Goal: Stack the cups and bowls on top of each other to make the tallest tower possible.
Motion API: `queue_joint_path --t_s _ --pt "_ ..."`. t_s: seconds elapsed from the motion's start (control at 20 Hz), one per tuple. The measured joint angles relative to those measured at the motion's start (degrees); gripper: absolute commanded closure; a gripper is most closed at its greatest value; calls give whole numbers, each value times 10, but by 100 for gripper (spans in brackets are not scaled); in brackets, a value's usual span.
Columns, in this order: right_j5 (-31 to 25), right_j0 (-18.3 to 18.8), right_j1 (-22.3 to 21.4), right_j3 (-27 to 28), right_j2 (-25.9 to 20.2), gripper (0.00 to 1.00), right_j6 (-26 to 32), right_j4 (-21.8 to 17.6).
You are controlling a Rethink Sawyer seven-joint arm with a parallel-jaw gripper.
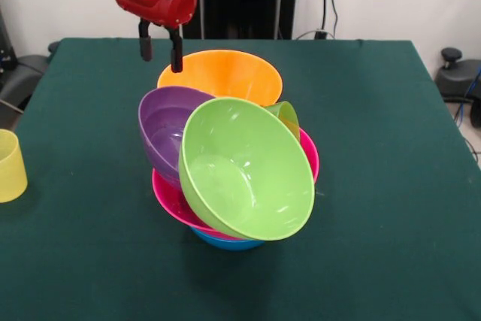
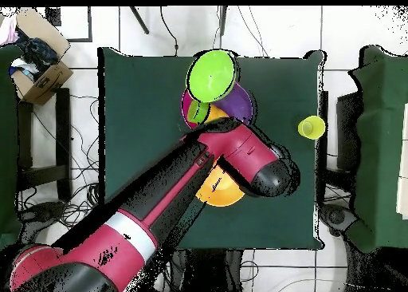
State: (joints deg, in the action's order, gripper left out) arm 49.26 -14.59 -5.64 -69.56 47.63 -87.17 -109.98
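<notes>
Jaws (image 1: 159, 49) hang parted and empty, operator, two dark fingers pointing down just above the far rim of the orange bowl (image 1: 222, 74), nothing between them. Above the fingers you've got the red wrist housing (image 1: 155, 1) coming in from the top of the front view. Look overhead and your red and black arm (image 2: 151, 217) sweeps up from the bottom left, its rounded end sitting to the right of the orange bowl, much of which still shows.

Right below, the tower (image 1: 233, 163): a blue bowl (image 1: 225, 242) is at the bottom on the desk (image 1: 391, 186), only its lower edge peeking out. A pink bowl (image 1: 171, 199) sits in it. Inside that, the purple bowl (image 1: 167, 127) leans on its side, mouth facing the camera. The lime green bowl (image 1: 244, 174) is tipped steeply too, mouth toward the camera, covering much of the pink one. A green cup (image 1: 287, 116) pokes out behind the lime rim, tilted. The orange bowl stands on the desk behind the pile, opening upward.

Well apart, a pale yellow cup (image 1: 10, 165) stands near the desk's edge, at the left of the front view.
</notes>
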Motion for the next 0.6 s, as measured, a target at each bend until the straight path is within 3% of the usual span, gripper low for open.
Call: queue_joint_path --t_s 0.3,0.6 --pt "0 3 -18 -8 -16 0 81 0" --pt "0 3 -28 -10 -27 0 117 -7"
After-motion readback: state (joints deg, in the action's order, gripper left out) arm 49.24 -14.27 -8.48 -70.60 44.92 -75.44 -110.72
